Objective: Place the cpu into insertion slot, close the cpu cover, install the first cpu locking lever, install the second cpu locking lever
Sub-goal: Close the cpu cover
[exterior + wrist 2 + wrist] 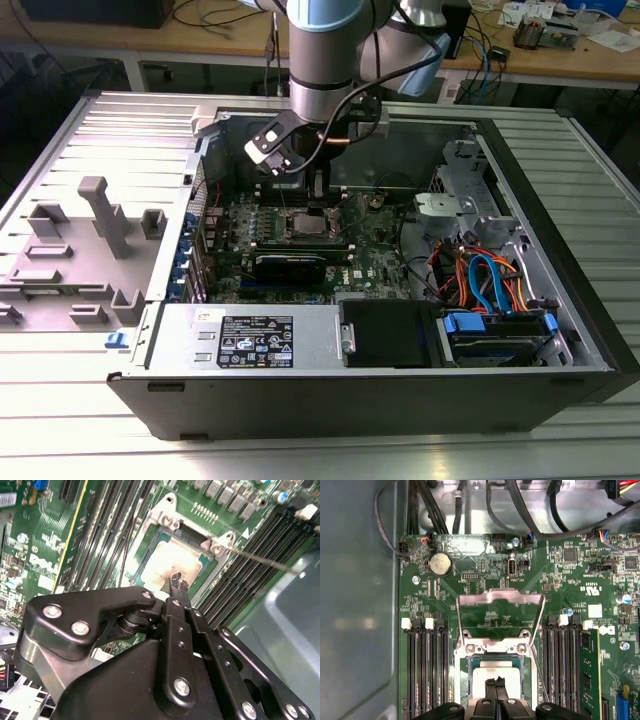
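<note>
The cpu (495, 669) lies flat inside the insertion slot (461, 659), its grey top smeared with pale paste (167, 562). The cpu cover (500, 596) stands swung open on the socket's hinge side, with green board showing through its window. A thin locking lever (538, 630) slants up beside the socket, and in the second wrist view a lever (265, 562) juts out over the memory slots. My gripper (495, 682) hangs just above the cpu's near edge (178, 581), fingertips shut together with nothing between them. In the exterior view the gripper (312, 203) reaches down into the open computer case over the socket (305, 222).
Long black memory slots (425, 670) flank the socket on both sides. A coin battery (440, 563) and cables (520, 510) lie beyond the cover. In the case sit a black card (290, 265), a power supply (250, 340) and a drive with blue and orange cables (495, 300). A grey plastic part (90, 240) lies at the exterior view's left.
</note>
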### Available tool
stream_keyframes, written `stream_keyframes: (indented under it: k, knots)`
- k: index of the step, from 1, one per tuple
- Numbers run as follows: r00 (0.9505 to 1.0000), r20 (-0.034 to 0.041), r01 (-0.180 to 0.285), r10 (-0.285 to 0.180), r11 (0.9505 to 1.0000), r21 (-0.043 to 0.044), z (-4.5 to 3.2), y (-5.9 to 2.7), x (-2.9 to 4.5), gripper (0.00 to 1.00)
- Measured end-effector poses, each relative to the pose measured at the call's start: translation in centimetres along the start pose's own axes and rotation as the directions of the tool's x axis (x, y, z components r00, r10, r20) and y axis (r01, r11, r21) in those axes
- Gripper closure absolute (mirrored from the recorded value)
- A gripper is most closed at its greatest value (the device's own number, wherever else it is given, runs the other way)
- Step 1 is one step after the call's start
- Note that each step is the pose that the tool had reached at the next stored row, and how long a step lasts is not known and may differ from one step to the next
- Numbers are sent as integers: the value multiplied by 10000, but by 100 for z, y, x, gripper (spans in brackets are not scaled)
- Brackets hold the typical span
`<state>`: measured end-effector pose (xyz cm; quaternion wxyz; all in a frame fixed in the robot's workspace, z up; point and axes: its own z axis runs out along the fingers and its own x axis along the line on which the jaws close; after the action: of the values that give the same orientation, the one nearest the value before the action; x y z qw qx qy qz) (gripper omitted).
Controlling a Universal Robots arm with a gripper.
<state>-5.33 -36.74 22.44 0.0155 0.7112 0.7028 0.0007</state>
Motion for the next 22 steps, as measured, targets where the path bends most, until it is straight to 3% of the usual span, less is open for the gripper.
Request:
stream_keyframes:
  k: [7,14,22]
  knots:
    - [10000,-2,70,-70,10000,-1,-12,42,1,89]
    - [9999,-5,131,-131,9999,-4,-100,50,-1,89]
    - [9999,-4,144,-144,9999,23,-98,192,0,89]
